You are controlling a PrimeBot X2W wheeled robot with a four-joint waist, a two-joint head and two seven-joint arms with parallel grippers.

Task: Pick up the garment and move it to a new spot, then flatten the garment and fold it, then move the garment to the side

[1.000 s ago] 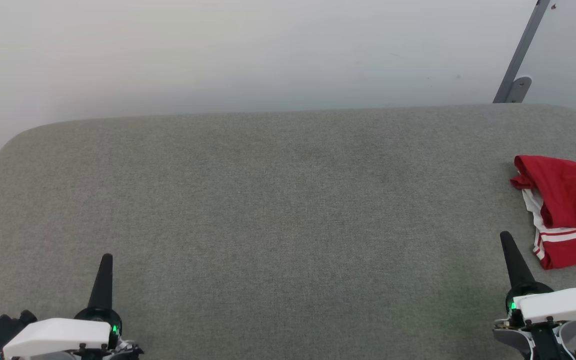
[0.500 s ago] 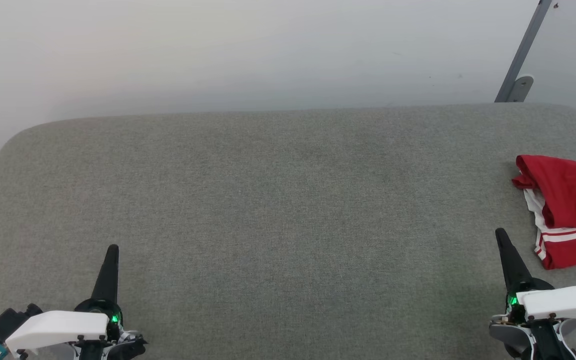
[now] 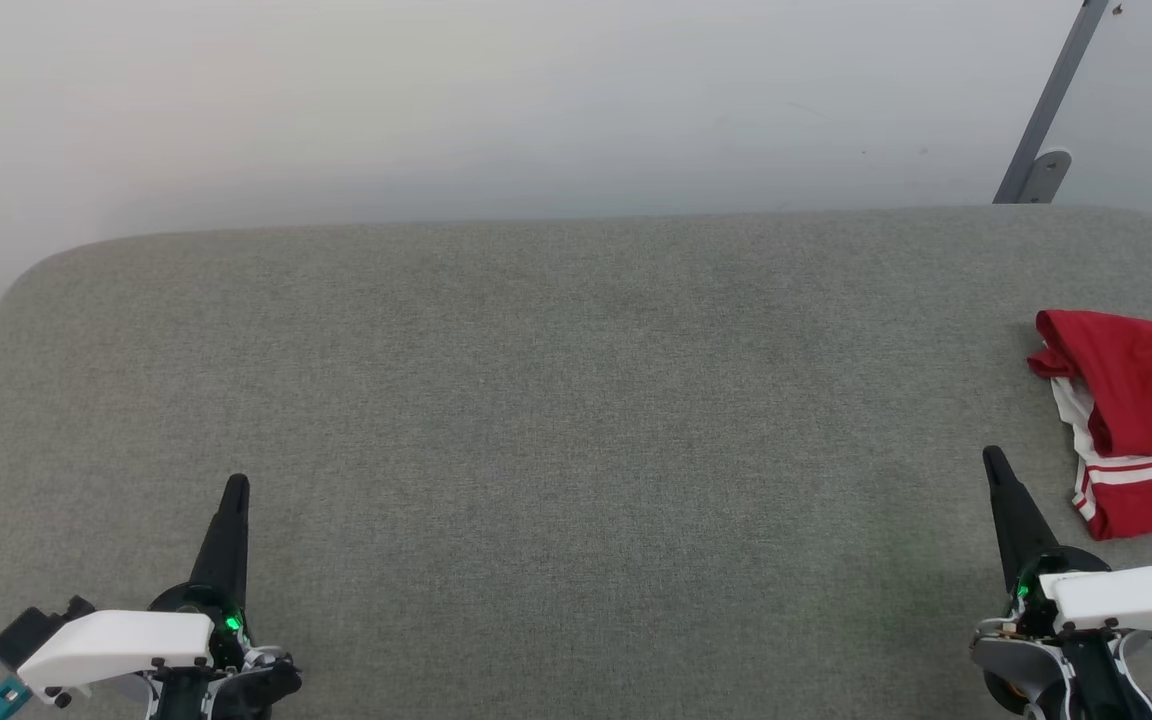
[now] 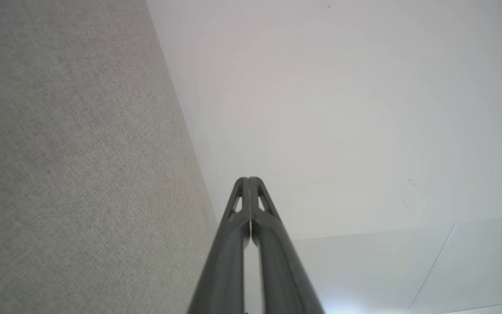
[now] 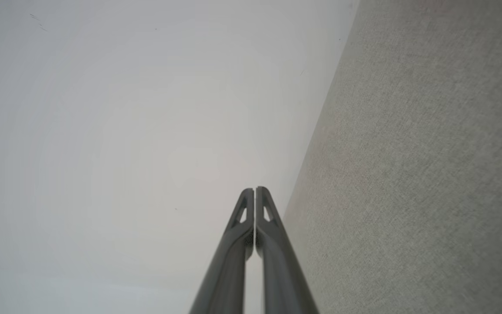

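The garment [image 3: 1141, 420], red with a white, red-striped edge, lies bunched on the grey padded table [image 3: 576, 400] at the far right, cut off by the head view's right edge. My right gripper [image 3: 992, 460] is shut and empty at the lower right, its tip a short way left of the garment's near corner and apart from it. At the lower left my left gripper [image 3: 236, 484] is also shut and empty, far from the garment. The wrist views show each pair of fingers pressed together, left gripper [image 4: 249, 179] and right gripper [image 5: 254, 189], with nothing between them.
A pale wall [image 3: 536, 100] stands right behind the table's rounded far edge. A grey metal strut with a bracket [image 3: 1036, 170] leans at the back right. Both wrist views look along the table [image 4: 59, 174] toward the wall [image 5: 124, 131].
Both grippers have crept forward and slightly inward over the table. The whole head view has shifted a little, so the garment's small shift is the camera's.
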